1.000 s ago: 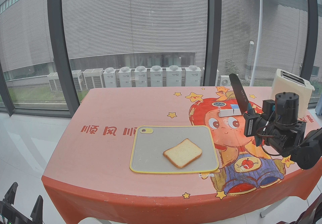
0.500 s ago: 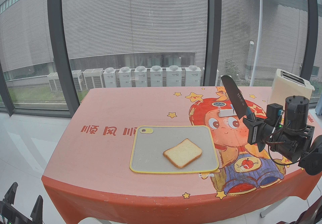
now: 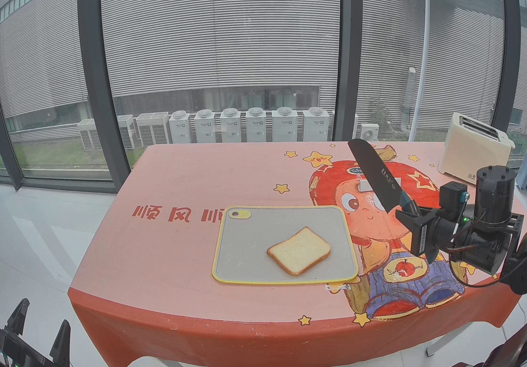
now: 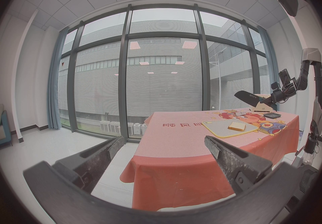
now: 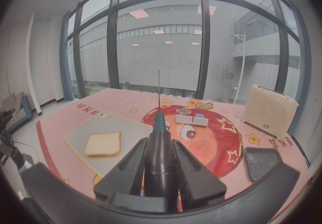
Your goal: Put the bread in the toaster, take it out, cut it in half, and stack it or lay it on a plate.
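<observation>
One slice of bread (image 3: 299, 250) lies on your cutting board (image 3: 241, 253) near the tabletop's (image 3: 192, 181) front edge. Your right gripper (image 3: 413, 213) hovers by the right edge, its knife (image 3: 376, 173) angled upward. From the left wrist, your left gripper (image 4: 163, 141) hangs off the front-left corner, fingers wide. From the right wrist, the fingers (image 5: 198, 174) clamp the knife handle.

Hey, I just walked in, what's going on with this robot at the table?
The robot's right hand is shut on a black knife, blade raised in the air above the table, to the right of the cutting board. A whole, uncut bread slice lies on the board. The toaster stands at the table's far right corner. The left hand hangs open, low by the table's near left corner. Cutting has not yet begun.
</observation>
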